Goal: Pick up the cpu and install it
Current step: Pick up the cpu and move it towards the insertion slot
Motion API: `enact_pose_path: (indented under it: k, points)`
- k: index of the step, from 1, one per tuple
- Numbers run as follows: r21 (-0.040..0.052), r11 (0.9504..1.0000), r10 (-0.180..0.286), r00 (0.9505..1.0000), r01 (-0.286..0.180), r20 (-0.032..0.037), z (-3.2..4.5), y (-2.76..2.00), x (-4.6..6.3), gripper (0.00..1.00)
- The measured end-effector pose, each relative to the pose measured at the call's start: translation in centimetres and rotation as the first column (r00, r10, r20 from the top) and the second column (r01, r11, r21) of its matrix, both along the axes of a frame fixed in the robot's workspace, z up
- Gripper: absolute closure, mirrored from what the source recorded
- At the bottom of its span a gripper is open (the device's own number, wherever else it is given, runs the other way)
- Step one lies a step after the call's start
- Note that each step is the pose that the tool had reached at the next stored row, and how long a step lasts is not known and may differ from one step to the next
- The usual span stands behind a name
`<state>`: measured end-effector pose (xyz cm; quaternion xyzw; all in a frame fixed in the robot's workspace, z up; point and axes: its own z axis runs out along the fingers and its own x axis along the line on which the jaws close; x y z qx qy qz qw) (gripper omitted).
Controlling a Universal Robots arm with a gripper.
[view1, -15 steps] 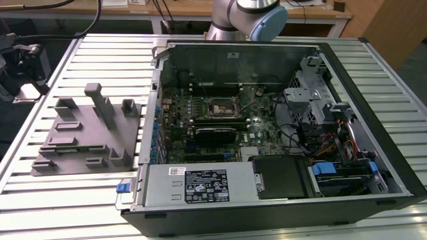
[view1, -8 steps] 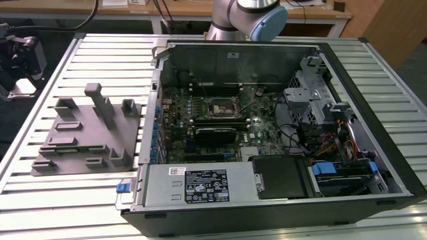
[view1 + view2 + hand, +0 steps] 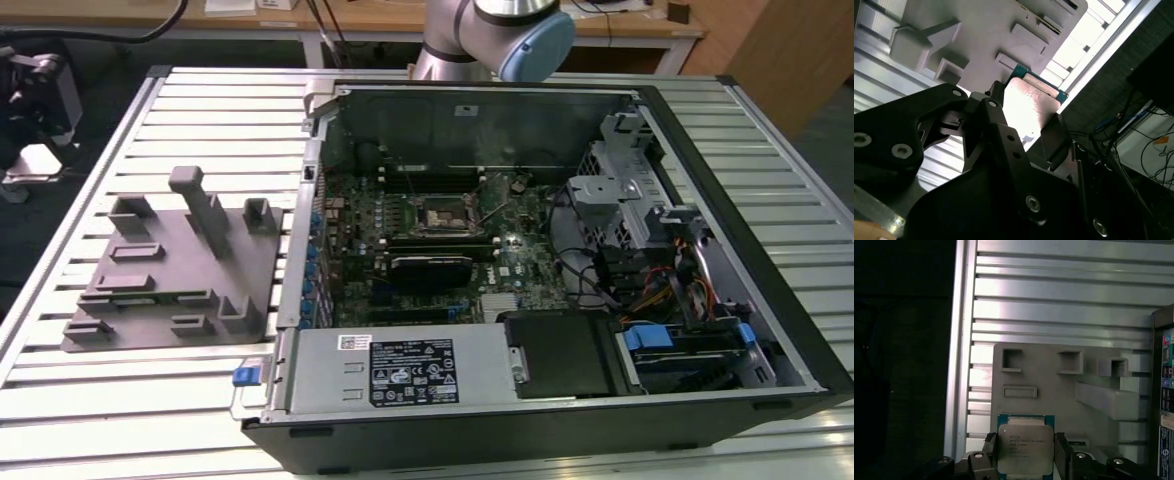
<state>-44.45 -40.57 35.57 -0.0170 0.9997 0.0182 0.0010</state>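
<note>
First wrist view: the cpu (image 3: 1025, 449) is gripped on two opposite edges by the black jaws, which are closed onto it. Its flat silver-grey lid faces the camera, with a thin teal rim around it. It is held over the grey moulded tray (image 3: 1054, 385), apart from it. In the exterior view, the arm (image 3: 514, 35) is seen at the upper left edge. The tray lies at the exterior view's left on the ribbed metal surface (image 3: 134, 400), beside the open computer case (image 3: 747, 200).
</note>
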Motion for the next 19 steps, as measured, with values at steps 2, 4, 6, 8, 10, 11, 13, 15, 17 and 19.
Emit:
enact_pose_path:
  k: [2, 4, 6, 8, 10, 11, 13, 15, 17, 19]
  points:
    - [0.0000, 1.0000, 0.000, 1.0000, 0.000, 0.0000, 0.45, 0.00, 0.0, 0.46]
    - [0.0000, 1.0000, 0.000, 1.0000, 0.000, 0.0000, 0.88, 0.00, 0.0, 0.46]
    - [0.0000, 1.0000, 0.000, 1.0000, 0.000, -0.0001, 1.24, 0.00, 0.0, 0.46]
    - [0.0016, 1.0000, 0.000, 1.0000, 0.000, -0.0001, 1.52, 0.00, 0.0, 0.46]
    - [0.0065, 1.0000, 0.000, 1.0000, 0.000, 0.0003, 1.56, 0.00, 0.3, 0.46]
    - [0.0075, 1.0000, 0.000, 1.0000, 0.000, 0.0001, 1.57, 0.00, 0.6, 0.46]
    - [0.0079, 1.0000, 0.000, 1.0000, 0.000, -0.0001, 1.58, 0.00, 1.2, 0.46]
    - [0.0080, 1.0000, 0.000, 1.0000, 0.000, 0.0000, 1.57, 0.00, 1.8, 0.46]
    - [0.0079, 1.0000, 0.000, 1.0000, 0.000, -0.0001, 1.58, 0.00, 2.2, 0.46]
    - [0.0080, 1.0000, 0.000, 1.0000, 0.000, 0.0000, 1.57, 0.00, 2.6, 0.46]
